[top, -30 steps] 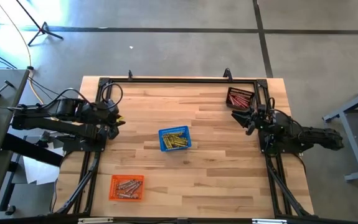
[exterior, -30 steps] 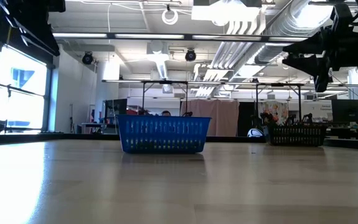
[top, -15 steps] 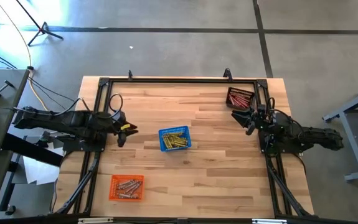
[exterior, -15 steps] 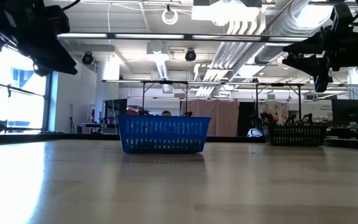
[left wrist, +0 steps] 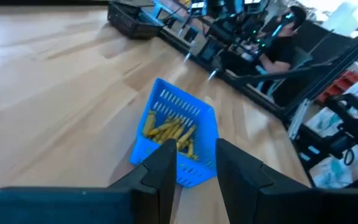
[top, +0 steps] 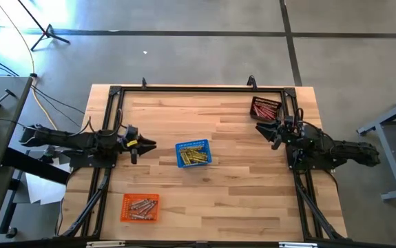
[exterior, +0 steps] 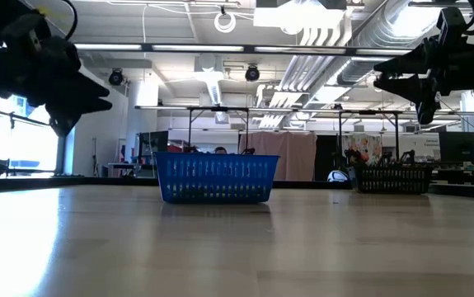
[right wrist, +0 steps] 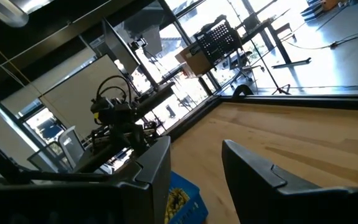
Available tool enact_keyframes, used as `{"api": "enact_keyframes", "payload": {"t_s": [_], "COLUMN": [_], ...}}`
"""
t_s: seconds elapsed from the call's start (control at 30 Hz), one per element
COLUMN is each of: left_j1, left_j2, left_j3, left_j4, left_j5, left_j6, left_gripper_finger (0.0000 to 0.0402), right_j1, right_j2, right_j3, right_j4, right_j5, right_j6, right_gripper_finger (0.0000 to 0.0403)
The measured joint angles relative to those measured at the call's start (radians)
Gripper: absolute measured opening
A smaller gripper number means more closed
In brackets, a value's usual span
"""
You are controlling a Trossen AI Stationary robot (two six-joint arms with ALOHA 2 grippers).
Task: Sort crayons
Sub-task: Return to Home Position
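The light wooden desk [top: 239, 186] is carrying three small mesh baskets. The blue plastic mesh basket [exterior: 216, 177] is standing about mid-desk and is holding the yellow stick crayons [left wrist: 169, 130]. The orange mesh basket [top: 124, 209] is sitting near the front left corner with the tan crayons [top: 141, 205] lying inside it. The dark mesh basket [exterior: 393, 179] is sitting at the far right corner and is holding the red crayons [top: 266, 109]. The left tool [top: 144, 145] is hanging above the desk between the left edge and the blue basket, pointing towards it, its fingers standing narrowly apart and gripping nothing. The right tool [top: 266, 129] is hanging near the right edge, just in front of the dark basket, its fingers standing apart and empty.
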State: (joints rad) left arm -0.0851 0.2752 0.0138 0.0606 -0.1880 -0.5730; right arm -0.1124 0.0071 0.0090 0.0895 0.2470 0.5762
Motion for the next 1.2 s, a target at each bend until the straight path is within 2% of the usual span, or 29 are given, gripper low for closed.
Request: {"api": "enact_keyframes", "payload": {"t_s": [0.13, 0.33, 0.5, 1.2], "left_j1": [0.0, 0.0, 0.004, 0.013], "left_j2": [-0.063, -0.188, -0.275, -0.271], "left_j3": [-0.002, -0.002, -0.002, -0.002], "left_j4": [-0.025, -0.047, -0.048, -0.049], "left_j5": [0.014, 0.155, 0.158, 0.158], "left_j6": [-0.04, -0.052, -0.047, -0.045], "left_gripper_finger": [0.0099, 0.0099, 0.0099, 0.0099], "right_j1": [0.0, 0.0, 0.0, 0.0], "right_j2": [0.0, 0.0, 0.0, 0.0], "right_j3": [0.0, 0.0, 0.0, 0.0], "right_j4": [-0.003, -0.004, -0.004, -0.005], "right_j5": [0.0, 0.0, 0.0, 0.0], "right_j6": [0.0, 0.0, 0.0, 0.0], "right_gripper_finger": [0.013, 0.013, 0.013, 0.013]}}
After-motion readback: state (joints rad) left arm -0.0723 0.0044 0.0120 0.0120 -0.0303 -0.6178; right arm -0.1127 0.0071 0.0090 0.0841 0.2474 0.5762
